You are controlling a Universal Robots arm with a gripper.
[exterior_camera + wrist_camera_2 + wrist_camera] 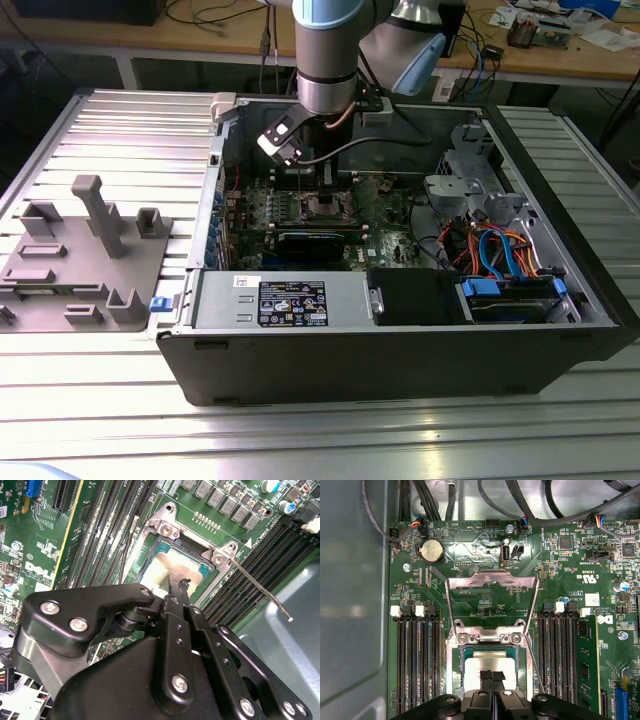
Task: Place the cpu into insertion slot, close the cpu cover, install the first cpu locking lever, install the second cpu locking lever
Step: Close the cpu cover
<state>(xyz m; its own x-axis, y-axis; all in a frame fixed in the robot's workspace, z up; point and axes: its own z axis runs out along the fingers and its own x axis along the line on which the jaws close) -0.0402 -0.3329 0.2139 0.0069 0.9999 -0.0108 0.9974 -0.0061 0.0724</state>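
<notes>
The claw is seen pressed together with nothing pinched, its tips held directly over the chip, which is laid flat in the socket just beneath them, while the cover is tipped open beyond the tips.

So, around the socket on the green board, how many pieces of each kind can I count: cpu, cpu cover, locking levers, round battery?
cpu: 1
cpu cover, standing open: 1
locking levers: 2
round coin battery: 1
Total: 5
</notes>
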